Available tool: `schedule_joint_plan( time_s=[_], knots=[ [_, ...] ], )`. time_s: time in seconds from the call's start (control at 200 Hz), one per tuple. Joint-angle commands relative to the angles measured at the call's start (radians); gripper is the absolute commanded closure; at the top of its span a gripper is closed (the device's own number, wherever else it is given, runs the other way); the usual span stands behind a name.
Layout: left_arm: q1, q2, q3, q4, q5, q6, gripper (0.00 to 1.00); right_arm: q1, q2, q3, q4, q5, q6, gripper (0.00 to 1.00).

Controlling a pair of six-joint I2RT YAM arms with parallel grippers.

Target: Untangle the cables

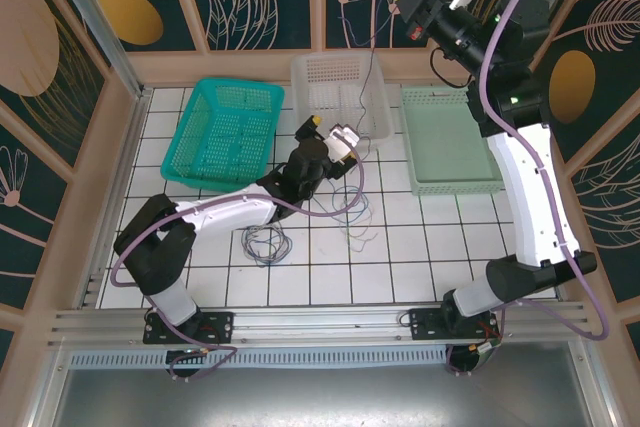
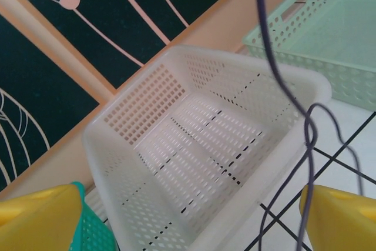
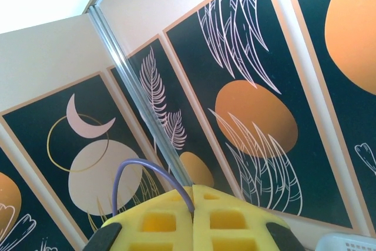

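At right claw [image 3: 192, 193] seam, cable [image 3: 144, 163] end hidden

I'm looking at the left arm [image 1: 215, 215] and right arm [image 1: 530, 182] wearing white shells over black joints, thick purple cables [image 1: 485, 57] trailing along both; waffled yellow foam is padding the right gripper [image 3: 192, 204].

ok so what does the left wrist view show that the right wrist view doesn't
Left wrist: the left claw open, facing into a white basket, plus a pale green basket, a teal basket corner and the tiled table. Right wrist: the right claw shut on a cable, with a moon panel behind. Both: yellow fingers, a thin cable, dark patterned wall, a bit of white basket rim.
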Motion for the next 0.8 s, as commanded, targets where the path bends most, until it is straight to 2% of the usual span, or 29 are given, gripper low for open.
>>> schedule_joint_plan(
  time_s=[0.0, 0.075, 0.195, 0.345, 0.631, 0.796],
  knots=[
    [0.008, 0.045, 0.055, -0.008, 0.093, 0.044, 0.08, -0.008, 0.009, 0.041, -0.002, -0.033, 0.007, 1.0],
    [0.011, 0.063, 0.071, -0.023, 0.125, 0.043, 0.17, -0.009, 0.01, 0.042, 0.0, -0.034, 0.009, 1.0],
    [0.029, 0.086, 0.089, -0.029, 0.148, 0.022, 0.52, -0.02, 0.015, 0.047, 0.0, -0.047, 0.019, 1.0],
    [0.055, 0.088, 0.088, -0.045, 0.166, 0.003, 0.78, -0.044, 0.014, 0.048, 0.008, -0.063, 0.037, 1.0],
    [0.129, 0.019, 0.025, -0.015, 0.151, -0.12, 0.85, -0.131, 0.034, 0.068, -0.034, -0.068, 0.027, 1.0],
    [0.18, -0.071, -0.045, 0.073, 0.222, -0.259, 0.86, -0.167, 0.063, 0.062, -0.074, -0.071, 0.019, 1.0]
  ],
)
